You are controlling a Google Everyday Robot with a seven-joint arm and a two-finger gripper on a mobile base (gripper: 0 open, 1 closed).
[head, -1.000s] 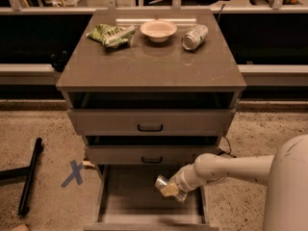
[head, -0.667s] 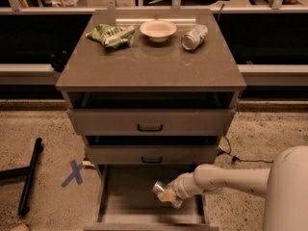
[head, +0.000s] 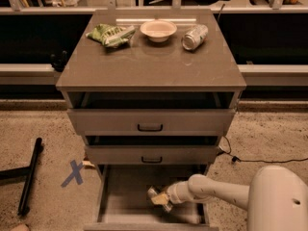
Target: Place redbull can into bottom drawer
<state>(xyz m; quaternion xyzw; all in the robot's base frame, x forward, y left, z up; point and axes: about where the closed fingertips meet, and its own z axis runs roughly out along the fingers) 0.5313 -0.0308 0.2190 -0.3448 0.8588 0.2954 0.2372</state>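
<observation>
The bottom drawer (head: pixel 122 196) of the grey-brown cabinet is pulled open and shows its flat grey floor. My gripper (head: pixel 161 199) reaches in from the right, low over the drawer floor near its middle. It is opening around the redbull can (head: pixel 153 193), whose shiny round end sticks out to the left of the fingers. Most of the can's body is hidden by the gripper. I cannot tell whether the can touches the floor.
The two upper drawers (head: pixel 150 121) with black handles stand slightly out above the arm. On the cabinet top lie a green bag (head: pixel 110 34), a bowl (head: pixel 158 30) and a short silver can (head: pixel 194 36). A black bar (head: pixel 30 174) and blue tape cross (head: pixel 73 173) lie on the floor at left.
My gripper has moved left and lower with the can, further into the bottom drawer. Nothing else has moved.
</observation>
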